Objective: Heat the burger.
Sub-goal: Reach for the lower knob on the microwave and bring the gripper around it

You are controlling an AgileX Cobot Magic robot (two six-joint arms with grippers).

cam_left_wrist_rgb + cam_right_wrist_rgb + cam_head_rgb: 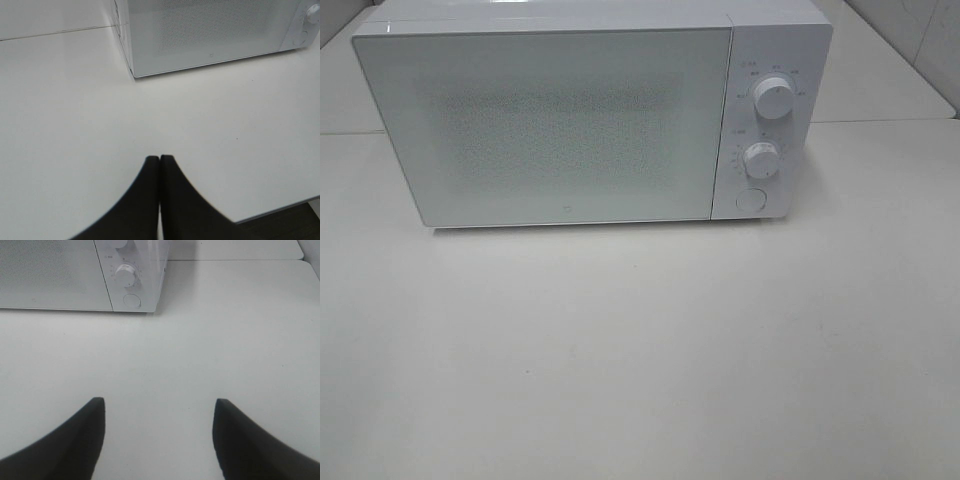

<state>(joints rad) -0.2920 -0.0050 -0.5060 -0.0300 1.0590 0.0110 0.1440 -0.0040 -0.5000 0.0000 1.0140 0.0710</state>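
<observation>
A white microwave [570, 120] stands at the back of the white table with its door shut; it also shows in the left wrist view [210, 30] and the right wrist view [75, 275]. Its two dials [773, 98] and round door button [751, 199] are on its right side. The burger is out of view in all frames. My left gripper [159, 159] is shut and empty above the bare table, in front of the microwave's left corner. My right gripper [159, 407] is open and empty above the table, in front of the microwave's right end. Neither gripper shows in the exterior high view.
The white table [640, 350] stretches in front of the microwave. Its front edge [280, 210] shows in the left wrist view. A seam between table sections [880, 120] runs behind the microwave.
</observation>
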